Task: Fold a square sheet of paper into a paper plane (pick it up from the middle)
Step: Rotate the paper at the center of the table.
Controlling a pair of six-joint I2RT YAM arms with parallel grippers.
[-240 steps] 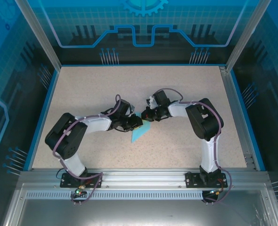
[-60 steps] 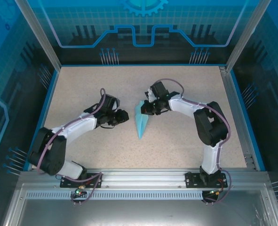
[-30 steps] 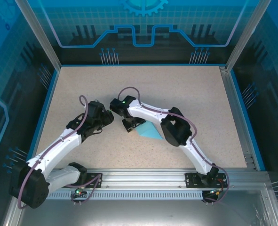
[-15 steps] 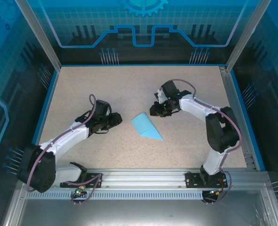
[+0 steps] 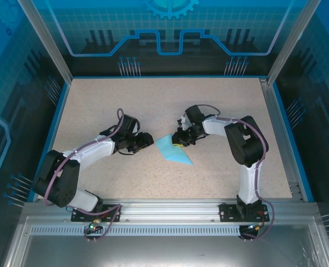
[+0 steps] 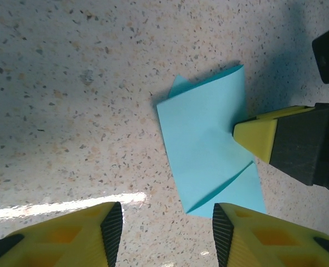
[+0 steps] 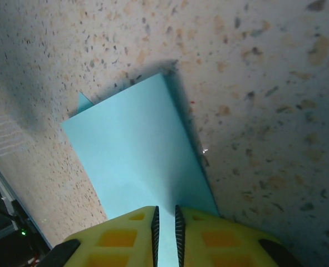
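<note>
Paper plane: resting on what?

On a beige, dark-speckled surface edged by a blue rim. Boxed in by translucent blue panels on metal posts, with a metal rail along the near side carrying both arm bases.

Placed where, and pointing which way?

Near the middle of the surface, flat or nearly so. Long axis on a diagonal, far-left to near-right. Sharp tip aimed near-right, broad end toward the far left. Seen from the left wrist as light blue with folded flaps and a crease.

Left arm: posed how?

Elbow out to the left, forearm low and reaching toward the centre. Left end effector just beside the broad end, fingers about half open, nothing between them.

And the right arm?

Upright from its base, then bent sharply left, forearm reaching low to the plane. Right end effector down on the far-right edge, touching it. Fingers pressed almost together, with only a thin slit left and blue showing in it. Nipping a fold or merely pressing on top? Cannot tell.
</note>
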